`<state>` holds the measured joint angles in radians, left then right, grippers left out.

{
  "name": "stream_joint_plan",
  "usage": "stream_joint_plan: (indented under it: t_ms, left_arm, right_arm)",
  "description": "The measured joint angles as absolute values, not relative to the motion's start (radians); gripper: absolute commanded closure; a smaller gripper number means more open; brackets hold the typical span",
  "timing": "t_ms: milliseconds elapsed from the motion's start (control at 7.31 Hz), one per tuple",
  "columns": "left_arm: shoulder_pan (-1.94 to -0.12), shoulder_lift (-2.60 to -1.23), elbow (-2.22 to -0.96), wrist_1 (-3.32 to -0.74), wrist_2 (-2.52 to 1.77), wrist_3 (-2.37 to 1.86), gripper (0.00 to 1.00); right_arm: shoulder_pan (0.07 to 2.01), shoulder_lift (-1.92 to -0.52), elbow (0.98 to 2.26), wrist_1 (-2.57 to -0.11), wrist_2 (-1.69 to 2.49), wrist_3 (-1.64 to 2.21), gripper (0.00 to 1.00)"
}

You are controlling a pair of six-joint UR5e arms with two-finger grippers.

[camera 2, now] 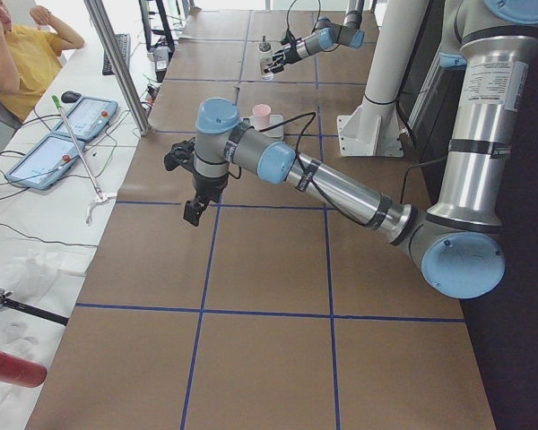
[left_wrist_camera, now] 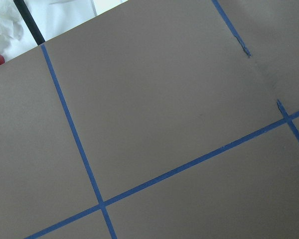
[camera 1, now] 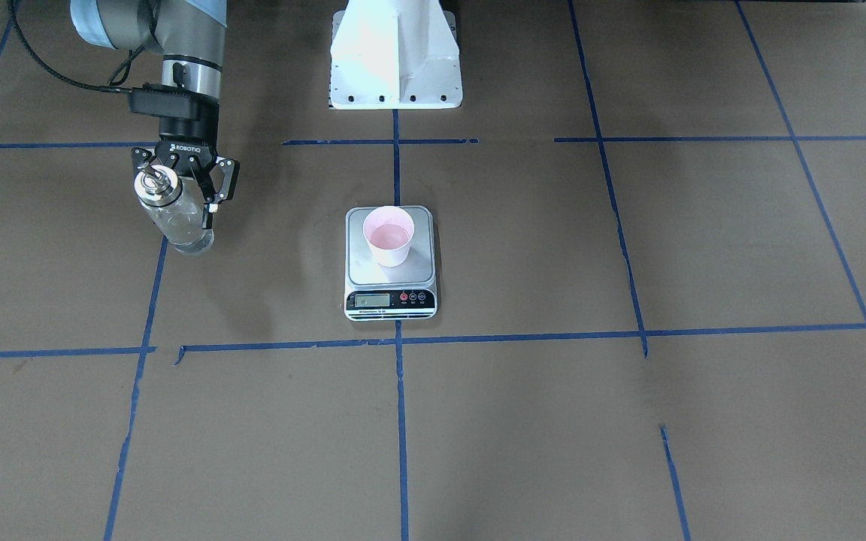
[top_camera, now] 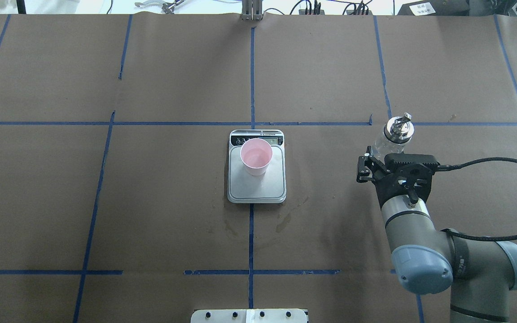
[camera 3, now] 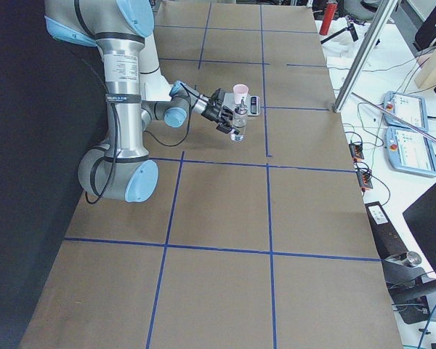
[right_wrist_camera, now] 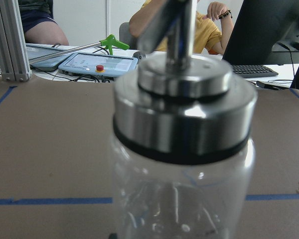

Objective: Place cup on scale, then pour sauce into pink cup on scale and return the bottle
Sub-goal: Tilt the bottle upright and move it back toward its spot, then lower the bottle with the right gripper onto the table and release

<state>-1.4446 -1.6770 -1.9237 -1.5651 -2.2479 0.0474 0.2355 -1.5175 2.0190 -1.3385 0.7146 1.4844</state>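
The pale pink cup [camera 1: 388,237] stands upright on the steel platform of the scale [camera 1: 392,300] at the table's middle, also in the overhead view [top_camera: 256,156]. The clear glass bottle [camera 1: 174,214] with its metal collar and spout is held up to the robot's right of the scale, base off the table. My right gripper [camera 1: 181,218] reaches in sideways with a finger on each side of the bottle's body and looks shut on it. The bottle fills the right wrist view [right_wrist_camera: 182,149]. My left gripper [camera 2: 190,215] hangs over the table's left end; it is open.
Blue tape lines grid the brown table. Damp stains [top_camera: 285,220] mark the paper on the robot's side of the scale. The white robot base [camera 1: 395,56] stands behind the scale. Operators, tablets and cables lie beyond the far table edge [right_wrist_camera: 97,62].
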Motion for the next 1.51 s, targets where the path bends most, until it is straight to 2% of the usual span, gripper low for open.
stream_joint_plan:
  t_ms: [821, 1505]
  left_arm:
    - [-1.443, -1.679, -1.925, -1.566, -2.247, 0.047, 0.0]
    - [-1.444, -1.684, -1.925, -1.567, -2.247, 0.047, 0.0]
  right_arm:
    - [0.282, -1.514, 1.942, -1.325, 0.812, 1.528, 1.0]
    - [0.288, -1.517, 1.86, -1.192, 0.802, 1.528, 1.0]
